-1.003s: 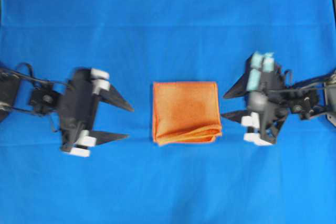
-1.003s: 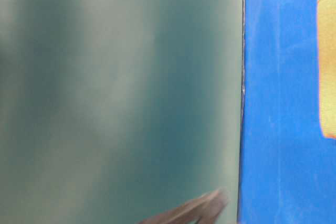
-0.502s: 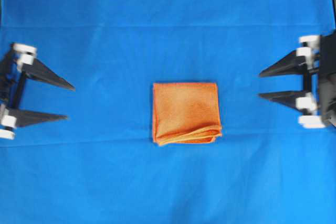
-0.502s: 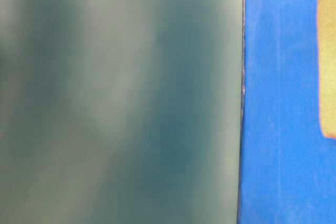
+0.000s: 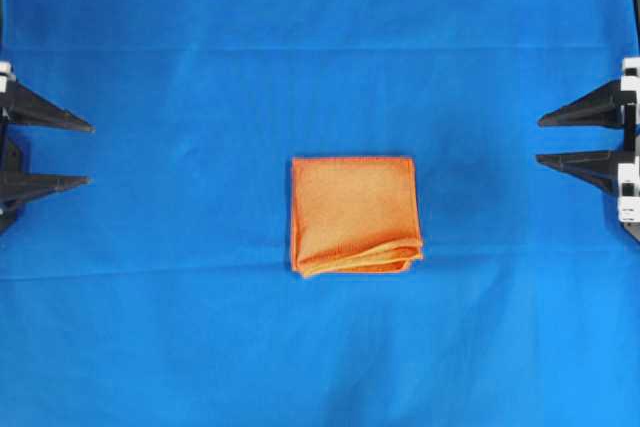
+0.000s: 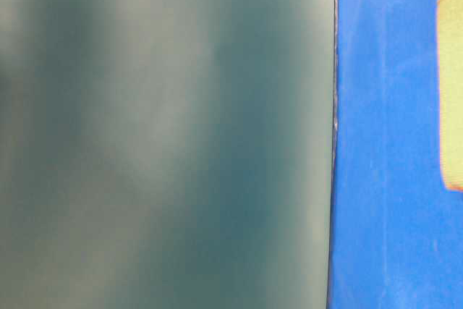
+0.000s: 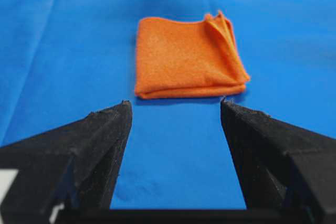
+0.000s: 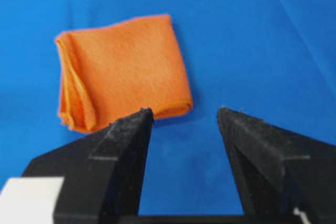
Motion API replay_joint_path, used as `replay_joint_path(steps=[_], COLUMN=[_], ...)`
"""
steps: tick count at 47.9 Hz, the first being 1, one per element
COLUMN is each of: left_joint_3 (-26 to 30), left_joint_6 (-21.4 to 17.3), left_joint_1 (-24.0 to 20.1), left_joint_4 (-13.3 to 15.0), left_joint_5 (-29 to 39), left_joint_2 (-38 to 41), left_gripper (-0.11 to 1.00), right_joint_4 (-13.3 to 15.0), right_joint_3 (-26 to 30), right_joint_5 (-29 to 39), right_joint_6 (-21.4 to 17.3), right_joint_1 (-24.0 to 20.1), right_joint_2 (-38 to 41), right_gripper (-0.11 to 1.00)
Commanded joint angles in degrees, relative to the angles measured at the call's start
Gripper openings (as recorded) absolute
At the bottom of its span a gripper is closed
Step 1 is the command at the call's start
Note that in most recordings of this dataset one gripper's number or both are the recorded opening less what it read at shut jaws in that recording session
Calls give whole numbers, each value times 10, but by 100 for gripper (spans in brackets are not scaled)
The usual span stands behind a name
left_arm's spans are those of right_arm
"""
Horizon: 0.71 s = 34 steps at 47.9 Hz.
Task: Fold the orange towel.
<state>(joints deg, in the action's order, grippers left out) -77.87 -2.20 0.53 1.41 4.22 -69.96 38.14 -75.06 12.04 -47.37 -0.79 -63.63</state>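
The left tool (image 5: 88, 154) and right tool (image 5: 538, 139) sit at opposite edges of the overhead view, both released and empty, jaws spread. Well apart from each, the towel (image 5: 353, 214) lies mid-counter on the blue cloth (image 5: 320, 37), folded into a compact square with stacked layers showing along one edge. The folding looks done; I judge this the parking step. Any next move calls only for drawing the arms back to park.

The orange towel (image 7: 186, 59) is fuzzy matt cloth with a stitched hem, lying on smooth matt blue cloth (image 5: 200, 327); fingers (image 7: 102, 135) look rough, matt black.
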Motion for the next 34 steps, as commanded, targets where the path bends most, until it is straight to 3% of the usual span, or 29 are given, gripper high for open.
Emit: replay_joint_path(steps=[1,34], left_joint_3=[5,4], left_joint_6=[2,4], left_joint_1=[-3,-3], left_joint_4=[-1,0], left_joint_5=[-2,-2], left_joint_2=[6,8], left_gripper=[63,63], right_joint_4=[-1,-2], right_joint_3=[0,-5], right_joint_5=[-23,-41], right_joint_6=[-1,-1], right_joint_1=[18,26], right_joint_2=[2,14], right_gripper=[58,58])
